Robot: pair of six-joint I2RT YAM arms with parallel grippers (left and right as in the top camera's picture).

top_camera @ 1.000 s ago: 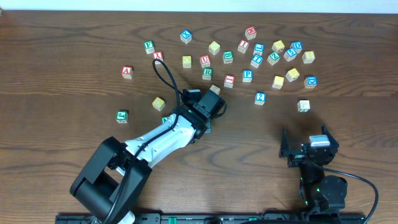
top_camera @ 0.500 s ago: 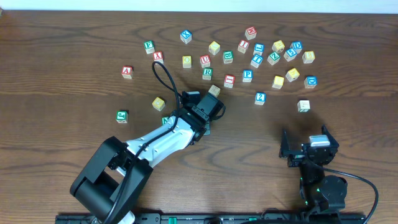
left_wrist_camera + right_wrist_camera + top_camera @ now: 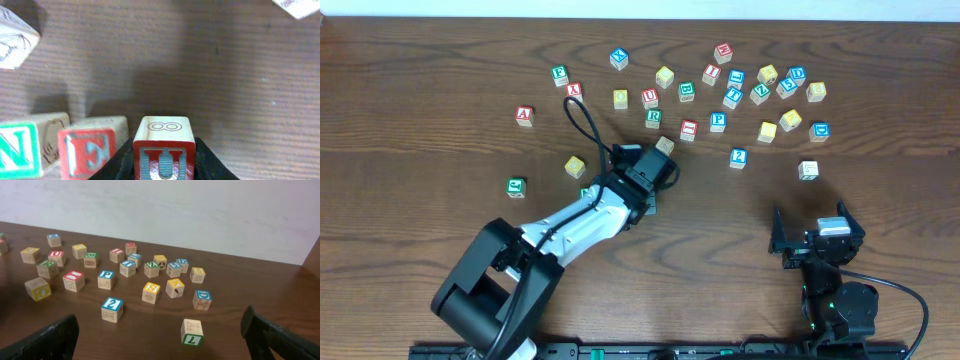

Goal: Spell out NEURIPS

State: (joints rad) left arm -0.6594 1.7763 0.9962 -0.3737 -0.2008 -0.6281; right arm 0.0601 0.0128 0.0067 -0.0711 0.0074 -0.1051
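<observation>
Pale wooden U cube (image 3: 163,150), pale letter, red border, tight in left jaws; right jaws wide.

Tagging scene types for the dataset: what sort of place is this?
Probably a lab-style robot workbench indoors: a bare dark wood-grain table, a plain white wall behind it, and small painted wooden alphabet cubes scattered on top.

left arm (image 3: 575,220) reaching, right arm (image 3: 835,300) parked
left gripper (image 3: 163,167) pinches the u cube (image 3: 163,147); right gripper (image 3: 810,238) sits above the table, jaws spread wide.
</observation>
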